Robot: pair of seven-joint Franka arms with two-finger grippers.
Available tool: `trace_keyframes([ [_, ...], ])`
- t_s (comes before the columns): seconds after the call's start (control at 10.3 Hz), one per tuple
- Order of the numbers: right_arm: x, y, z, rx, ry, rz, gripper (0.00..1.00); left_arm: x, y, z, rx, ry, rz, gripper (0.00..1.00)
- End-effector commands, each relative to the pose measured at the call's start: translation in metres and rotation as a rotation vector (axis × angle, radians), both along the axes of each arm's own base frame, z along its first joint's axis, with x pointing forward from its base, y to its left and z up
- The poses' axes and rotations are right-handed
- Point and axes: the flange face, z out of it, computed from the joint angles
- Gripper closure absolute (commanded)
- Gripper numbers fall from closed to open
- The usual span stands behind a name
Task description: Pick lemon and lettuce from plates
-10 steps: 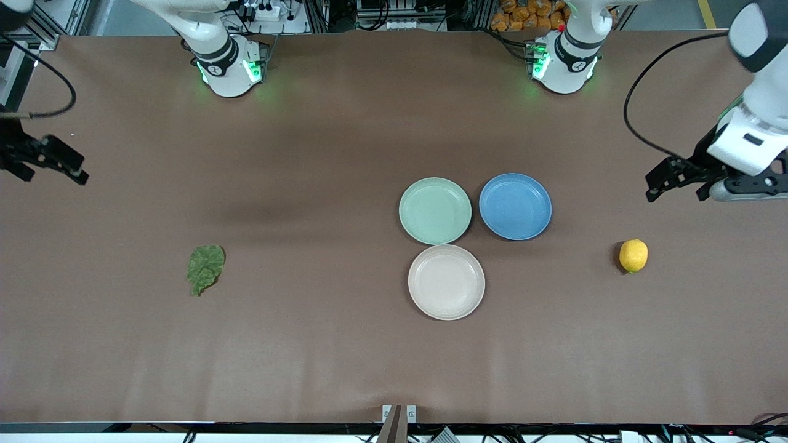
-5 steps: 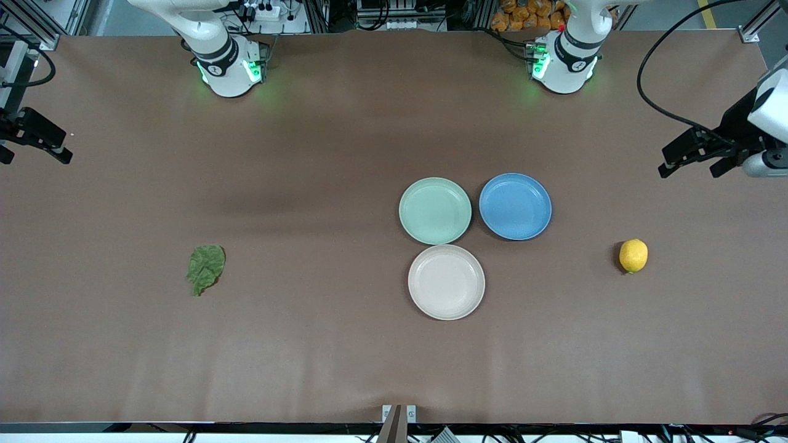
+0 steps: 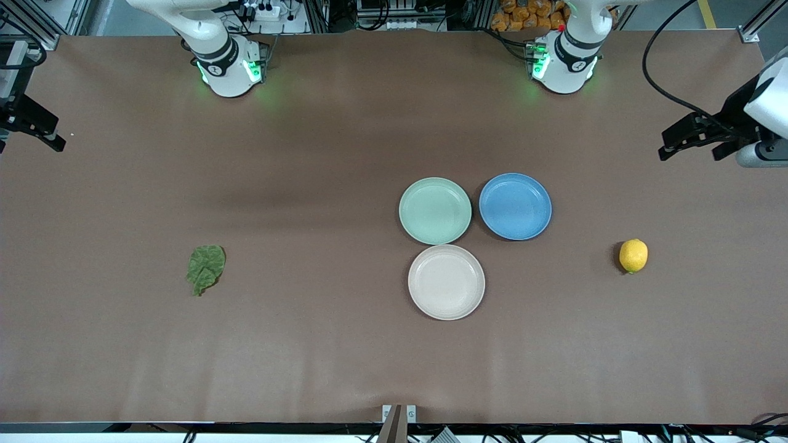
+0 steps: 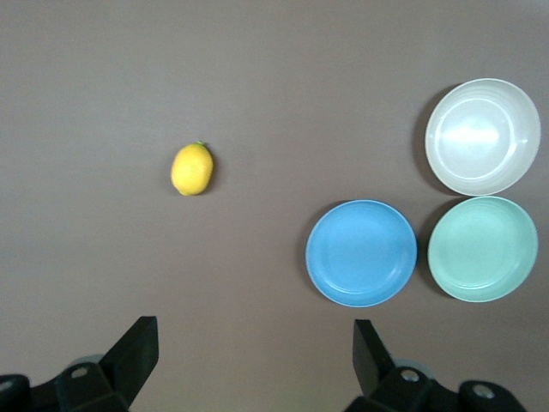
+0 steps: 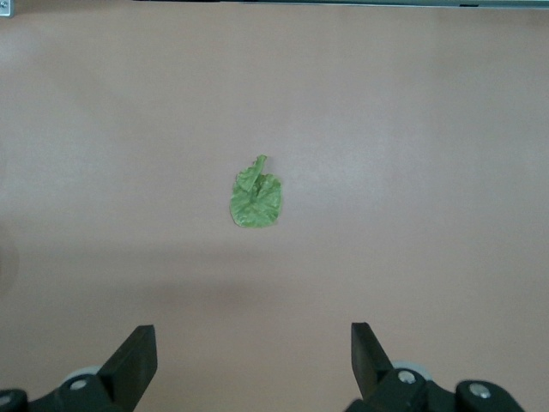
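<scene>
From the front, lemon [image 3: 633,255] and lettuce [image 3: 205,269] lie on the table [image 3: 345,357], off the plates [image 3: 435,210]. Left end effector [image 4: 251,356] gapes wide, empty, high over the table near the lemon [image 4: 191,169]. Right end effector [image 5: 249,359], wide too, over table near the lettuce [image 5: 256,197].

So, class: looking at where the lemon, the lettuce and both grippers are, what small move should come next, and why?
Probably none beyond parking. The lemon and lettuce lie on the table, all three plates bare. The left gripper and right gripper, both open, hang at the table's ends.
</scene>
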Motion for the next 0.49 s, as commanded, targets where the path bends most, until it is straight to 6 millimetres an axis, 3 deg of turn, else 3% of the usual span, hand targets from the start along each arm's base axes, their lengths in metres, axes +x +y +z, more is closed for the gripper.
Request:
trace_keyframes([
  [0.0, -0.0046, 0.0052, 0.0056, 0.013, 0.004, 0.015, 0.0, 0.0009, -0.0016, 0.0077, 0.054, 0.001, -0.012, 0.0],
  [0.39, -0.0033, 0.0049, -0.0003, 0.01, 0.016, 0.016, 0.0, -0.0007, -0.0041, 0.0108, 0.039, -0.004, -0.017, 0.0],
])
